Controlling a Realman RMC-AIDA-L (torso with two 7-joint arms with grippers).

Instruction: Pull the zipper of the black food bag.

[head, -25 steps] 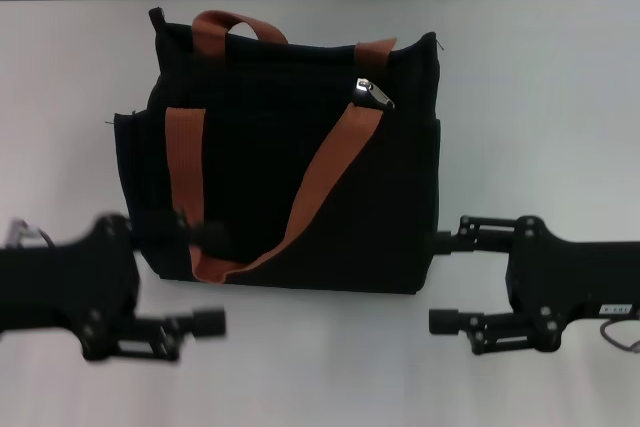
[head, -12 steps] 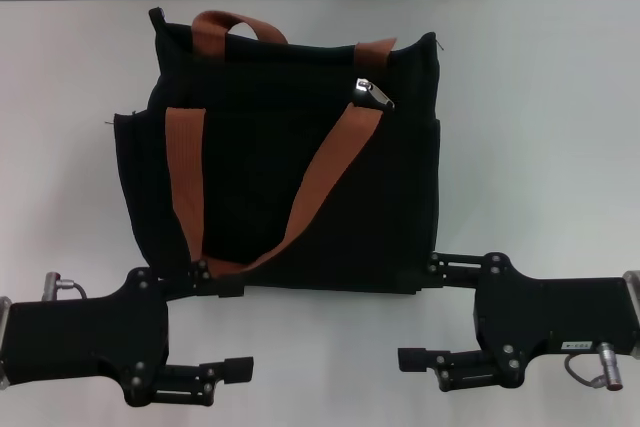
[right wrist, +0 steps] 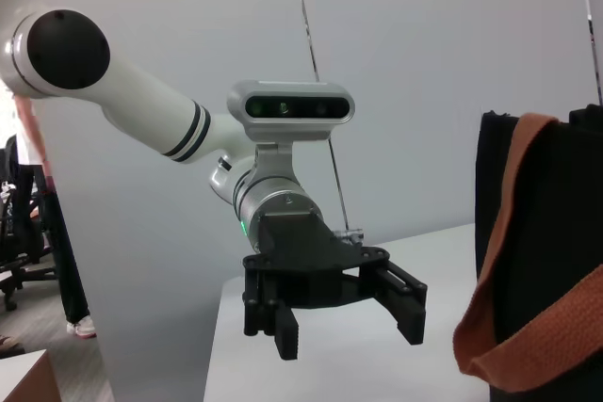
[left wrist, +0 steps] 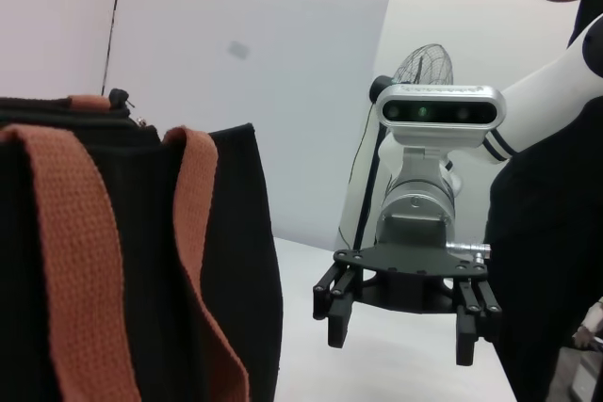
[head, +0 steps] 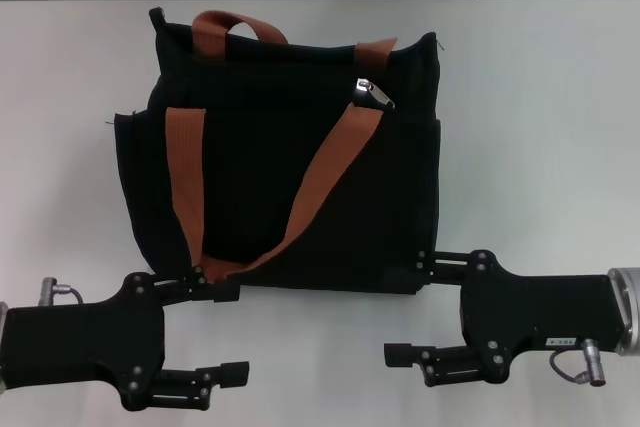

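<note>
**Desk:** Entry for this moment, please. What has shifted?

**Me:** Item one, left gripper (head: 225, 332): over the last second I see it drop back from the bag's lower left corner toward the robot; it now sits low at the near edge, fingers spread, holding nothing. Item two, right gripper (head: 408, 307): likewise drawn in and nearer the middle, jaws spread, upper finger close by the bag's lower right corner, empty. The wrist views confirm each claw open, seen from the opposite arm.

**Desk:** And the black food bag?

**Me:** Item three, black food bag (head: 260, 177): standing on the white table (head: 540, 127), where it was a second ago, brown straps (head: 325, 172) draped down its front. Item four, zipper pull (head: 374, 93): silver tab at the top edge, toward the bag's right end, well apart from both claws.

**Desk:** Meaning for the job?

**Me:** My judgement only: both arms are low and clear of the zipper. That fits arms settling before a reach or pulling away after one; whether the opening is shut I cannot tell
</note>
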